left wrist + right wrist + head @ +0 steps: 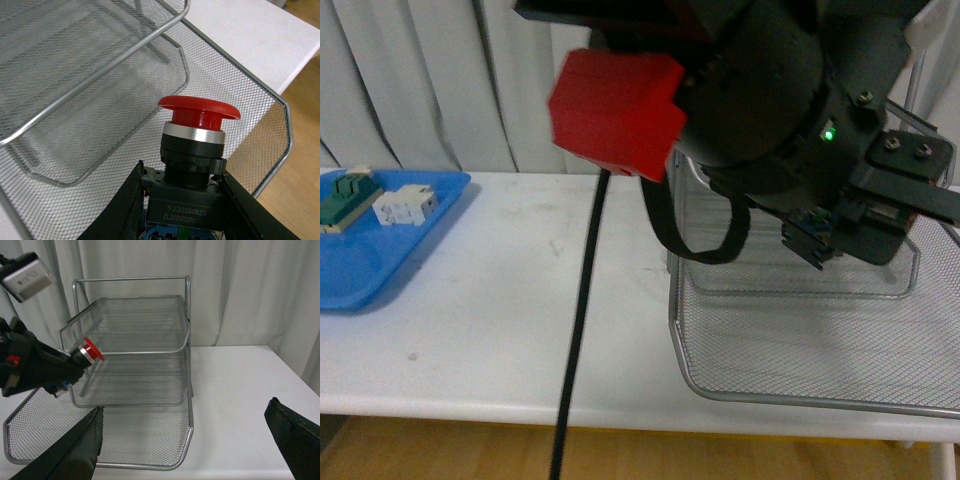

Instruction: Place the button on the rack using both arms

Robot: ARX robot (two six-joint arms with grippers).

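Clamping the button (192, 160) by its black body, the left claw (181, 200) has its two dark fingers (122, 215) narrowed right onto the block's flanks at the bottom of the left wrist frame, a firm pinch with no gap on either side. Red mushroom cap on top, silver collar under it, printed lettering on the body between the fingers. Behind the cap it's all mesh: the rack (235, 85), its lowest tray spreading out under the button and a higher tier's rim cutting across the upper left of the frame. The button hangs over that bottom tray, clear of the wire as far as I can see.

Over to the right wrist frame: the right claw (184, 412) is spread wide, one dark finger in the lower left corner, the other in the lower right, nothing between them. Beyond it the rack stands centre-frame on the white counter (235, 385), and at centre left the left arm (35, 370) holds the red cap just beside the top tier's front rim.

Front view: the arm fills the upper right, the rack sits lower right, and a black cable (582, 300) runs down the middle. At far left a blue tray (360, 265) carries a green-and-cream switch block (345, 197) and a white block (405, 205). Pale curtain (410, 80) at the back.
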